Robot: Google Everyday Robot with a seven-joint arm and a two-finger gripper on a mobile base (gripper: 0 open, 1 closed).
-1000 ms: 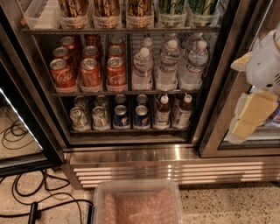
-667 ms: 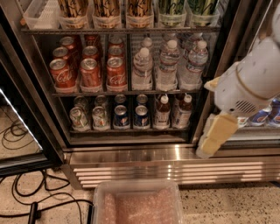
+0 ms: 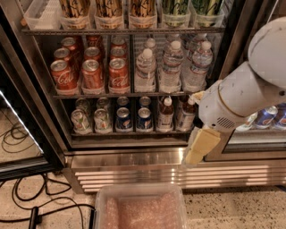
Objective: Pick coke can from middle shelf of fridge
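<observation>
Several red coke cans stand in lanes on the left of the middle shelf (image 3: 120,94); the front row holds three, with the nearest coke can (image 3: 118,74) to the right of two others (image 3: 91,74) (image 3: 60,76). Clear water bottles (image 3: 172,67) fill the shelf's right half. The fridge (image 3: 129,159) has its door swung open at the left. My gripper (image 3: 201,145) hangs from the white arm (image 3: 241,96) at the lower right. It is in front of the fridge's steel base, below and to the right of the cans, and holds nothing.
The rack below holds green-and-white cans (image 3: 80,120), blue cans (image 3: 134,118) and small bottles (image 3: 165,114). Tall cans (image 3: 109,13) stand on the rack above. A clear bin (image 3: 138,208) sits on the floor in front. Black cables (image 3: 27,197) lie at the left. A neighbouring cooler (image 3: 268,117) is at the right.
My arm has swung in from the right edge toward the left, and the gripper has come down in front of the fridge's lower right corner. The cans have not moved.
</observation>
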